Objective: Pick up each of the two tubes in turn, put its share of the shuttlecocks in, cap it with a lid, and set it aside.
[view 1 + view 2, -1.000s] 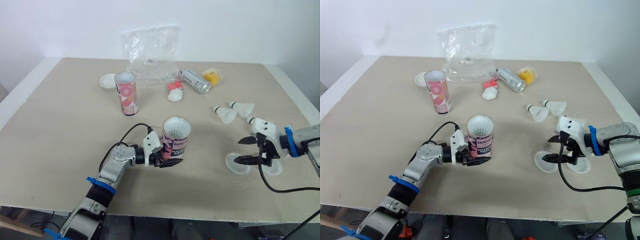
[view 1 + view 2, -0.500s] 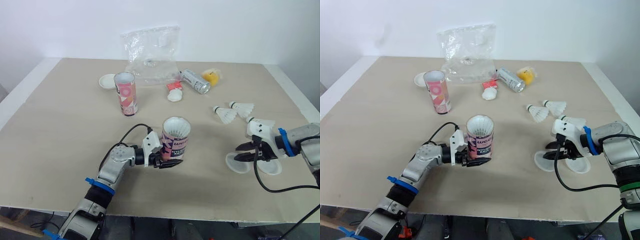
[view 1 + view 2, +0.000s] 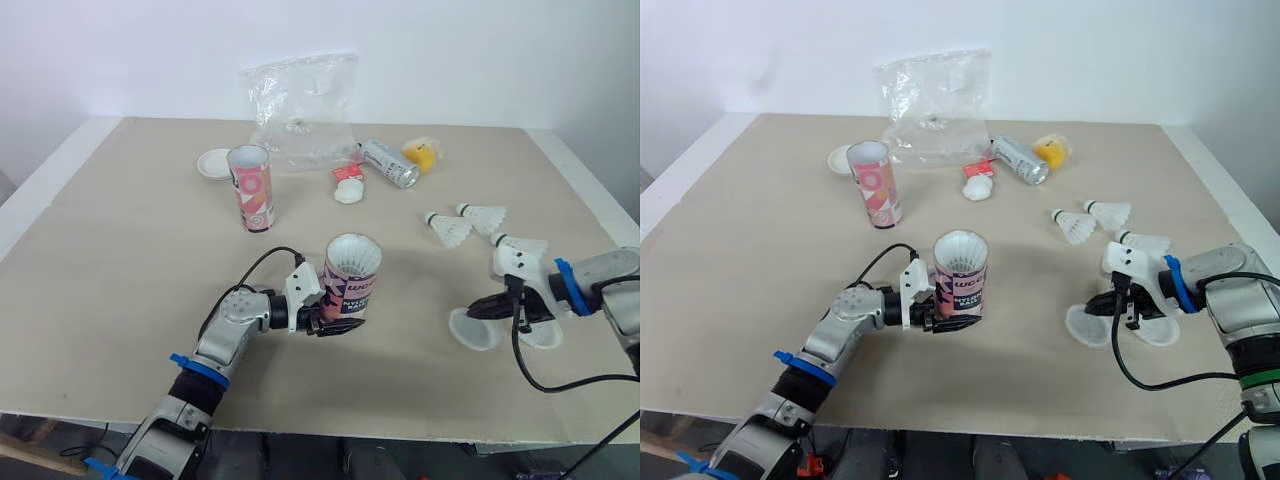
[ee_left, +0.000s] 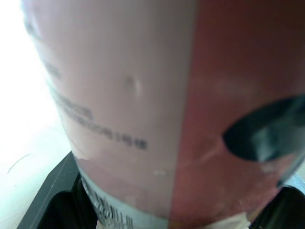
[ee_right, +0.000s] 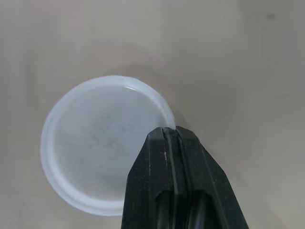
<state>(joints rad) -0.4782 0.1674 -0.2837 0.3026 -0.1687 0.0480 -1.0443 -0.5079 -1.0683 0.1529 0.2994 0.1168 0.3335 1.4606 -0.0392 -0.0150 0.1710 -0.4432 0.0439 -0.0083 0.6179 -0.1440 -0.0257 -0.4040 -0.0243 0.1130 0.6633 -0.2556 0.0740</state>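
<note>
A pink tube with white feathers showing in its mouth stands near the table's front, and my left gripper holds its lower part; its label looms close in the left wrist view. A second pink tube stands upright farther back. To the right, my right gripper is shut on the rim of a white lid, which tilts slightly; the right wrist view shows the fingertips pressed together on that lid's edge. Three loose shuttlecocks lie behind it.
Another white lid lies just right of the pinched one, and a third sits by the far tube. At the back are a plastic bag, a metal can, a yellow object and a small red and white object.
My right gripper has closed from wide open onto the lid's rim, and the lid has tipped up a little. The left arm and its tube have stayed put.
</note>
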